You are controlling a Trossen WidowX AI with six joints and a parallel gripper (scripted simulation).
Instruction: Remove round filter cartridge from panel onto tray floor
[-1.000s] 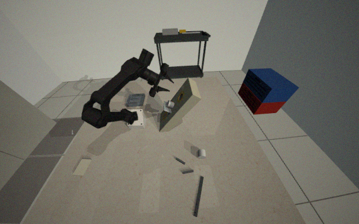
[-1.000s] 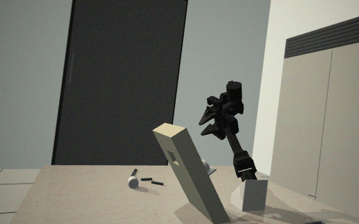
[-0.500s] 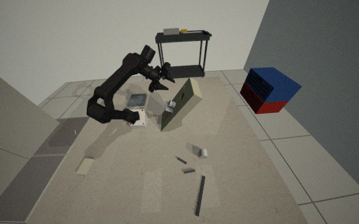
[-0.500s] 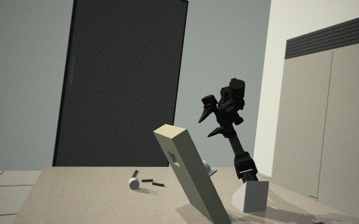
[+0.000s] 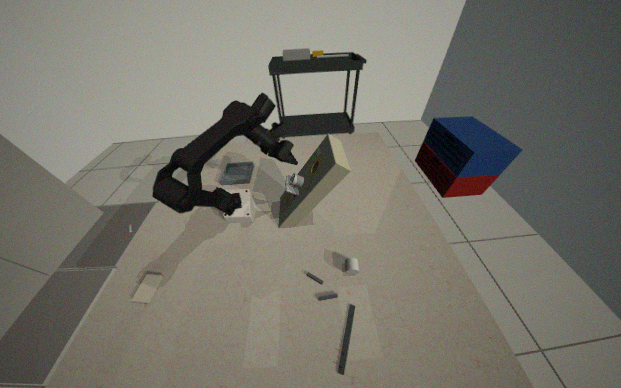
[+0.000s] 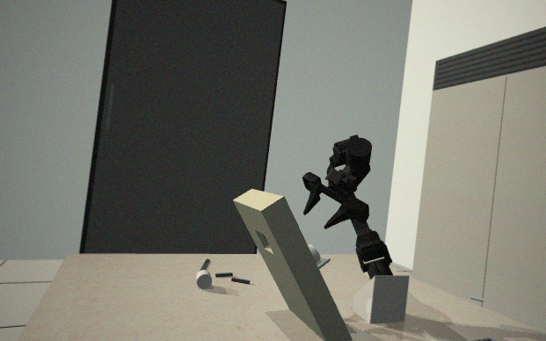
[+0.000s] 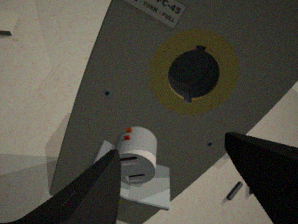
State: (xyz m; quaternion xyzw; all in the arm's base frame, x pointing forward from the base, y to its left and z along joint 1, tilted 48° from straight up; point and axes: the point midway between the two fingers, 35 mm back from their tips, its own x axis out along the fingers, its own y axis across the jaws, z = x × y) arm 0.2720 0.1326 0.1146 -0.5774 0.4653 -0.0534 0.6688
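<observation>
The white cartridge, with two dark slots and orange marks, rests on a small grey shelf at the tilted service panel's front. The round socket in the yellow ring above it holds nothing. My gripper is open and empty, its fingers above the shelf. In the wrist view the left finger overlaps the cartridge's edge; no contact shows. The blue-grey tray lies behind the arm, with nothing visible in it.
A white box stands by the arm's base. Another white cylinder and several dark bars lie beyond the panel. A beige block lies at the front left. The panel's upper edge rises beside the gripper.
</observation>
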